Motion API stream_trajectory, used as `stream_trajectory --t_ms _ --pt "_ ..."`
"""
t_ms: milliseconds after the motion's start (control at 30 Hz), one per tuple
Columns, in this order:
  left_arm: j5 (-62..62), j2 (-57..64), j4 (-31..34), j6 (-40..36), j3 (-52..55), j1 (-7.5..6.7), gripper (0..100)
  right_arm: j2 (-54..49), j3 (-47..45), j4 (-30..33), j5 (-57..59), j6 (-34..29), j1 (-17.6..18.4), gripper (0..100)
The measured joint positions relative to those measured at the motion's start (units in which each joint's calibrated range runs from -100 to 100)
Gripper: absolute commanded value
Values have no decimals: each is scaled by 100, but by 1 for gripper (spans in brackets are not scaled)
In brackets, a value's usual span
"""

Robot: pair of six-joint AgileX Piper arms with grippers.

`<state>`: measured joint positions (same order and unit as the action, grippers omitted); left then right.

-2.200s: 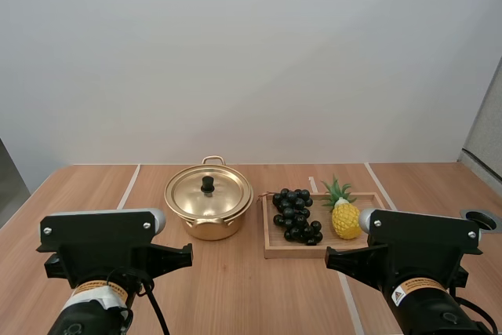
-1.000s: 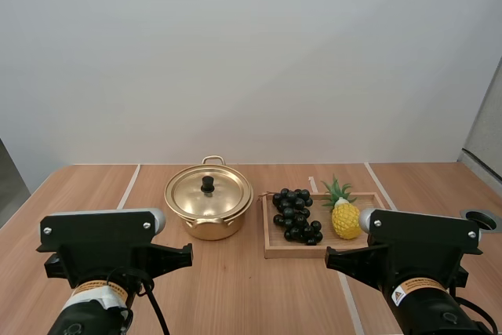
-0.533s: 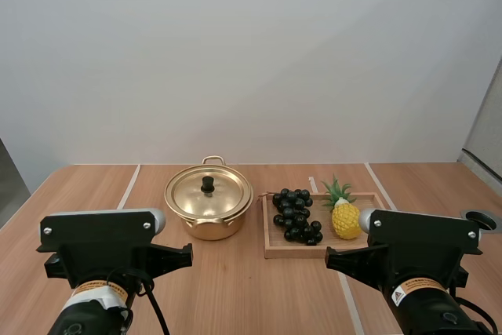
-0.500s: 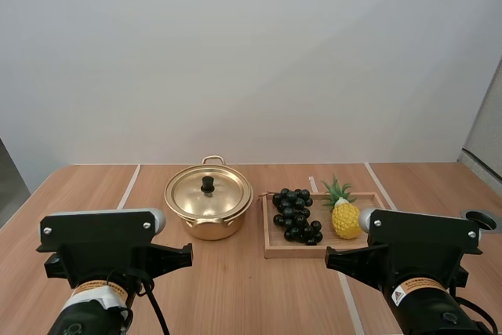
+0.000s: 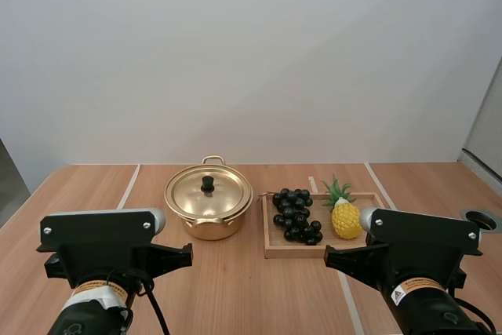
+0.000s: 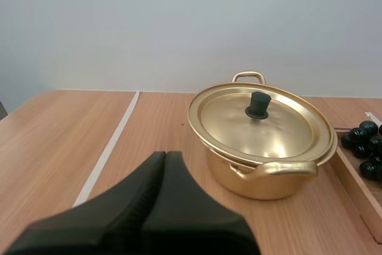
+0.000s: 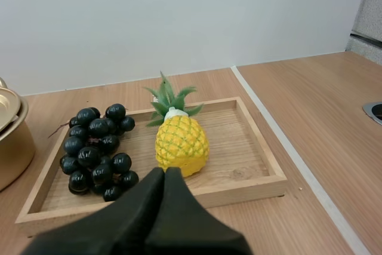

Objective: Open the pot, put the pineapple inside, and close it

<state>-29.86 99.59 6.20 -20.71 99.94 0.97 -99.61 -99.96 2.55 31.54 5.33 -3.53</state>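
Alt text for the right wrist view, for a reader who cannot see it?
A yellow pineapple stands in a wooden tray beside a bunch of black grapes. The right gripper, fingers shut together, points at the pineapple from the tray's near side; a golden pot sits beside the tray.

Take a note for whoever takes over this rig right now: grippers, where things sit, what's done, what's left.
Left gripper: fingers shut, empty, in front of the pot.
Right gripper: fingers shut, empty, in front of the tray.
Lid is on the pot. Pineapple is on the tray beside the grapes.
Done: nothing.
To do: lift lid, put pineapple in, close.
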Motion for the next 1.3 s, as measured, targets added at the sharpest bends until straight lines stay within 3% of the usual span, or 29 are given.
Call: stream_trajectory --t_ms 333,433,567,633,733,767,1300 --pt "-34 0 13 -53 0 0 0 0 0 -23 0 0 0 0" --pt "-34 0 98 -53 0 0 7 0 0 -23 0 0 0 0" --pt "-34 0 121 -53 0 0 30 0 0 -34 0 0 0 0" --pt "-34 0 133 -53 0 0 51 0 0 -34 0 0 0 0" --pt "-15 0 133 -56 0 0 93 0 0 -34 0 0 0 0" --pt "4 0 133 -66 0 0 100 0 0 -34 0 0 0 0" --pt "4 0 133 -88 0 0 100 0 0 -34 0 0 0 0"
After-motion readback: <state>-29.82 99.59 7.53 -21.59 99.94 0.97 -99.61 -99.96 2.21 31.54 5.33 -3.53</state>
